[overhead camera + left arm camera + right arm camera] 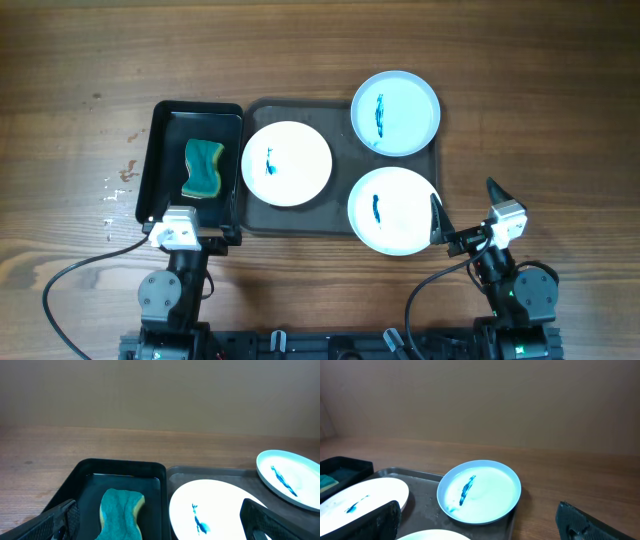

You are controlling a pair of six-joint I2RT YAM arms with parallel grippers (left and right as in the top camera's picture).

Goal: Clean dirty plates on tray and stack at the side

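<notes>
Brown wooden table (pixel 320 50). Three plates (pixel 287 163) (pixel 396 112) (pixel 393 210) on the grey tray (pixel 300 108), all blue-smeared: nothing wiped, nothing stacked. Sponge (pixel 203 168) untouched in the black tray (pixel 165 130), left. Left gripper (pixel 190 228) and right gripper (pixel 467 205) near edge, spread wide, empty.

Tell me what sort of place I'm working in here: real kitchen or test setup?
Probably a staged test bench, not a kitchen: a wooden table before a plain wall, three blue-smeared plates on a tray, and a sponge in a small black tray.
</notes>
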